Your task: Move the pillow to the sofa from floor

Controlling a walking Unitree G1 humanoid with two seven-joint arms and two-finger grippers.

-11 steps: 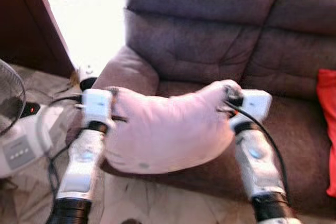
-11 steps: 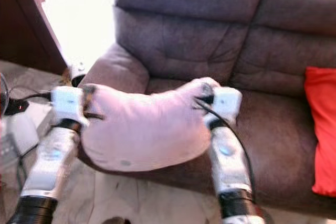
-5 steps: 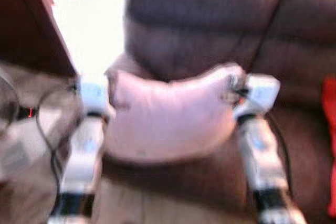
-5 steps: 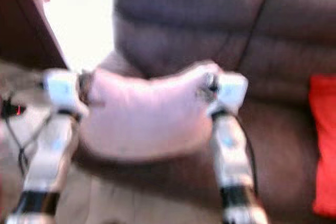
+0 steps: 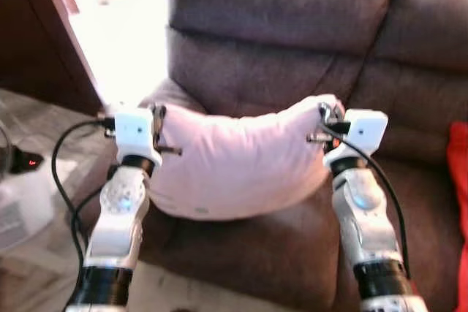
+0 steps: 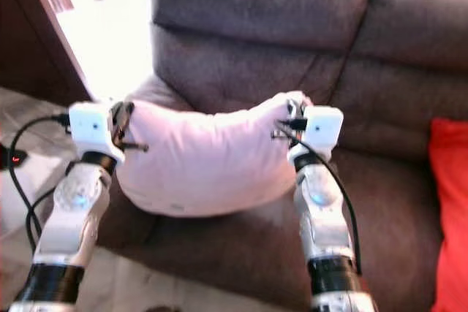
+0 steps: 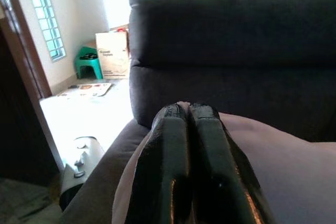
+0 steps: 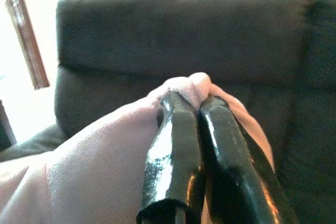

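Note:
A pale pink pillow [image 5: 238,162] hangs between my two arms, held above the front of the brown sofa's [image 5: 292,49] left seat. My left gripper [image 5: 159,120] is shut on the pillow's left top corner. My right gripper [image 5: 325,116] is shut on its right top corner. In the left wrist view the black fingers [image 7: 189,145] press together over pink fabric [image 7: 294,166]. The right wrist view has the fingers [image 8: 194,145] pinching a fold of the pillow [image 8: 94,171], with the sofa back behind.
A red cushion [image 6: 447,202] lies at the sofa's right end. A dark wooden door frame [image 5: 55,27] and a bright doorway stand to the left. Black cables [image 5: 62,180] and a white device lie on the floor at the left.
The view has shifted and sharpened as I came closer to the sofa. The pillow now sits higher and further over the seat, still held at both corners.

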